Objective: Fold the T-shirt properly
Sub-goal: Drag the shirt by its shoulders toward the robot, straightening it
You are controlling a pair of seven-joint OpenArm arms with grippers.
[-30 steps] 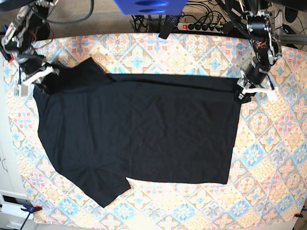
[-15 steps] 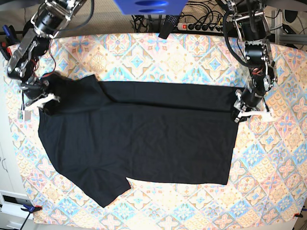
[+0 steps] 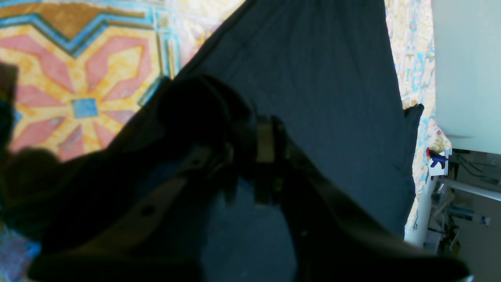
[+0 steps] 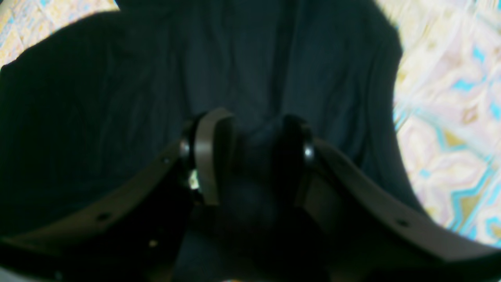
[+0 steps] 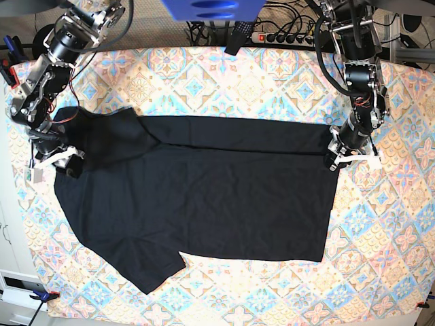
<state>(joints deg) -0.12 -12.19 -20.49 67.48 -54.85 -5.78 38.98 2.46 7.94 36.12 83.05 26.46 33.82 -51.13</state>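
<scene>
The black T-shirt (image 5: 204, 197) lies spread across the patterned tablecloth (image 5: 238, 75), with its sleeves at the left of the base view. My left gripper (image 5: 342, 156) is shut on the shirt's far right corner. In the left wrist view (image 3: 266, 145) its fingers pinch black cloth (image 3: 313, 78) just above the table. My right gripper (image 5: 60, 163) is opening over the shirt's far left shoulder edge. The right wrist view shows cloth (image 4: 117, 117) beneath the open gripper (image 4: 252, 152). The pale logo mark does not show.
A power strip (image 5: 285, 37) and cables lie behind the table's far edge, beside a blue object (image 5: 211, 8). A white cabinet (image 5: 7, 224) stands off the left edge. A small clamp (image 5: 42, 295) holds the cloth at the front left corner.
Both grippers have moved toward the table's front, each at its end of the shirt's far edge. That edge and the far sleeve have come forward with them.
</scene>
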